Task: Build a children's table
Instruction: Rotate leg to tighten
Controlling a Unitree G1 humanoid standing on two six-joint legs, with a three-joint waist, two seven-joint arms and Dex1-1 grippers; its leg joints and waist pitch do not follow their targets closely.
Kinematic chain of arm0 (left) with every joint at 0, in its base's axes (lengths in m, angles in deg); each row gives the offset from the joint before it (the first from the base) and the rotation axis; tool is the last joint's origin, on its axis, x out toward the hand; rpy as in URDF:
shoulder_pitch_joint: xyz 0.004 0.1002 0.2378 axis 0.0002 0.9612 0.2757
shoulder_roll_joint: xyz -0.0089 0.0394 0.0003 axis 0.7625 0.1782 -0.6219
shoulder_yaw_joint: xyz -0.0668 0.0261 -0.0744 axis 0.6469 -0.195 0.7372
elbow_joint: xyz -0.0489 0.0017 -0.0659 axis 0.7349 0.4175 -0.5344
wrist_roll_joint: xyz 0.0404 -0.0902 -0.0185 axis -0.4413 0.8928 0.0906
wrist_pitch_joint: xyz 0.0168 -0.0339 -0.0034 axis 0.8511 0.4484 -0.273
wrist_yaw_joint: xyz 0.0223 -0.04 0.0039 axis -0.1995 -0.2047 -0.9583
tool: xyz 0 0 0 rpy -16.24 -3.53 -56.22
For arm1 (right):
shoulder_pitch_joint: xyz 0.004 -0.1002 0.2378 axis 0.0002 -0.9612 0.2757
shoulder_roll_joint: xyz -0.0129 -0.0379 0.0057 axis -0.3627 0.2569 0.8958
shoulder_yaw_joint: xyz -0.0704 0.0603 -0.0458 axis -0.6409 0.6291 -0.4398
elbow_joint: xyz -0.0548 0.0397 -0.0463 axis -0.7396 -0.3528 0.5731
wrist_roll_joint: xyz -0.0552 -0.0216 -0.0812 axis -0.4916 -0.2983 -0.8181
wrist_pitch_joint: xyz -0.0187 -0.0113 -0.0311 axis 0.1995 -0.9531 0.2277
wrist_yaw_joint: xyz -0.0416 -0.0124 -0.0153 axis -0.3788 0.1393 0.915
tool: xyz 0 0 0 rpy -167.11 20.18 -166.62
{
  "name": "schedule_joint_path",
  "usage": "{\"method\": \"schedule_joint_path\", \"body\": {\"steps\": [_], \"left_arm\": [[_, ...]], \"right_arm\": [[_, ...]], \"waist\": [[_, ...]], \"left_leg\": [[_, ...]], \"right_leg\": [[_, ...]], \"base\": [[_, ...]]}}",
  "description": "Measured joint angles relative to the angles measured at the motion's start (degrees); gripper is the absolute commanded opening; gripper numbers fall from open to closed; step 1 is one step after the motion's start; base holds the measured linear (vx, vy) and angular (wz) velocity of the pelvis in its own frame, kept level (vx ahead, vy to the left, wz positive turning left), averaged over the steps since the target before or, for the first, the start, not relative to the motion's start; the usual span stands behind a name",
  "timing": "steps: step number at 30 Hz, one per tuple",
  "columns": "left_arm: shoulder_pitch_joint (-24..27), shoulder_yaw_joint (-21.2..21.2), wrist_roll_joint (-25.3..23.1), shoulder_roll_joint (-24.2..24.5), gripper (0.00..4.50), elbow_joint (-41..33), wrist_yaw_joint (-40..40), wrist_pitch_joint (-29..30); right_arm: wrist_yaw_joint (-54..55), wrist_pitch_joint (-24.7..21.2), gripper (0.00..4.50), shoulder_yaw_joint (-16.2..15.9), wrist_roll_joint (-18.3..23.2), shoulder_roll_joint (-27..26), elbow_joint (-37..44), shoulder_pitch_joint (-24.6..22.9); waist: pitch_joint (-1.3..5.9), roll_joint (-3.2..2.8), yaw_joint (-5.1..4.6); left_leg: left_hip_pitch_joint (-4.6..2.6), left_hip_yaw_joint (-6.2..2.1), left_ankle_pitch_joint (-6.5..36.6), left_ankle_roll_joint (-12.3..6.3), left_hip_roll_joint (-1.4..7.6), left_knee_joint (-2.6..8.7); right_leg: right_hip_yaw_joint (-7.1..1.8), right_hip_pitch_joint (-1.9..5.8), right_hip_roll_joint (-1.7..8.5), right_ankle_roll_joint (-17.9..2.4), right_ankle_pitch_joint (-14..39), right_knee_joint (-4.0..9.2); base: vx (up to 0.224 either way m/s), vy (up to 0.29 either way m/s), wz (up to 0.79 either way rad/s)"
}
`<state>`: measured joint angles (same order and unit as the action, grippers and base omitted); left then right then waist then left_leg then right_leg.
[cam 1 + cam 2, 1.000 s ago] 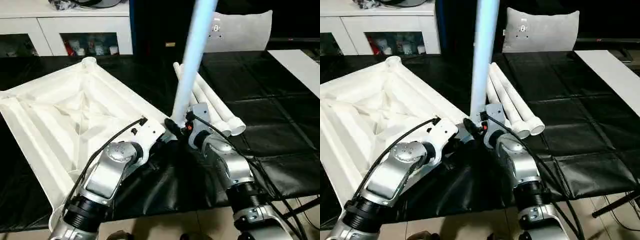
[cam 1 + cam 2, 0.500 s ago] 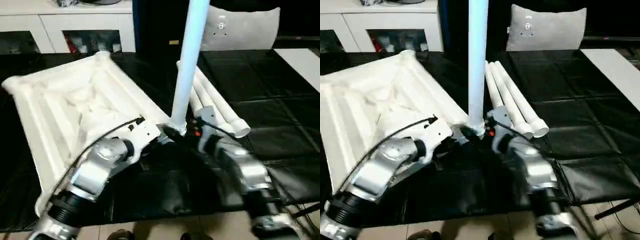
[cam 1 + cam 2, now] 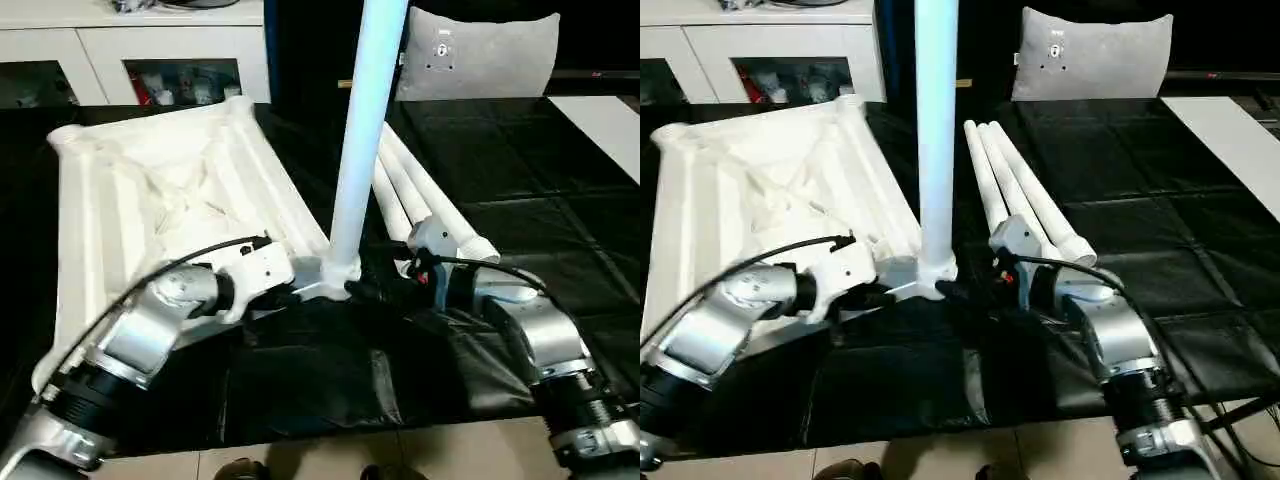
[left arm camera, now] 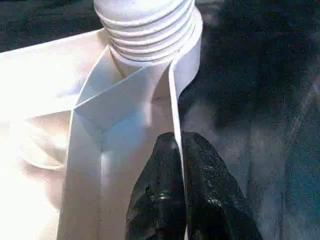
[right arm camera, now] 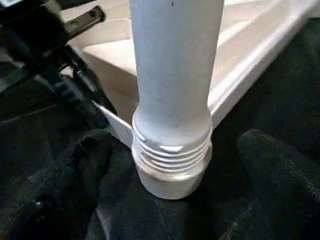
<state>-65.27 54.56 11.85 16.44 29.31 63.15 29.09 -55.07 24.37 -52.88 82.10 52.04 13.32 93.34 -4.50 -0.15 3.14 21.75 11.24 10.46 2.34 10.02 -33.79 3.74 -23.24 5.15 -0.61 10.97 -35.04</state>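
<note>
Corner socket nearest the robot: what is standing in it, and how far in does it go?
A white leg stands upright in the corner socket of the tabletop. Several thread ridges still show above the socket rim. How deep the leg's end reaches inside is hidden by the socket wall.

— Where do the head cameras look from?
— High, facing forward and down over both forearms, side by side.
— And the wrists?
— Each sits very close, both facing the upright leg (image 5: 172, 100) at its corner socket (image 4: 190, 45).

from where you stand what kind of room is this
Probably a lived-in room used as a test space: a white cabinet with glass doors, a grey cushion, and black matting under the white plastic tabletop.
</note>
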Motion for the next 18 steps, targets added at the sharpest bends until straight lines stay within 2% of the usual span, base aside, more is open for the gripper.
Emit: {"method": "schedule_joint_path", "body": {"steps": [12, 18], "left_arm": [[-1.16, -2.1, 0.62, 3.96, 0.0, 1.18, 8.8, -6.15], [-1.66, -2.84, 0.59, 3.91, 0.0, 1.57, 9.84, -7.31]], "right_arm": [[-5.56, 5.89, 4.43, -4.8, -2.36, 1.23, -1.33, 1.26], [-5.74, 7.02, 4.43, -5.11, -2.39, -0.43, -3.16, 2.4]], "waist": [[0.0, 0.01, 0.64], [0.01, 0.02, 1.06]], "left_leg": [[0.05, 0.01, 0.01, -0.01, 0.0, -0.09], [0.03, 0.02, 0.0, -0.02, 0.0, -0.16]], "right_leg": [[0.0, 0.04, 0.02, -0.01, 0.0, -0.01], [0.0, 0.09, 0.03, -0.03, -0.01, -0.04]], "base": [[0.0, 0.0, 0.0], [0.0, 0.0, 0.0]]}}
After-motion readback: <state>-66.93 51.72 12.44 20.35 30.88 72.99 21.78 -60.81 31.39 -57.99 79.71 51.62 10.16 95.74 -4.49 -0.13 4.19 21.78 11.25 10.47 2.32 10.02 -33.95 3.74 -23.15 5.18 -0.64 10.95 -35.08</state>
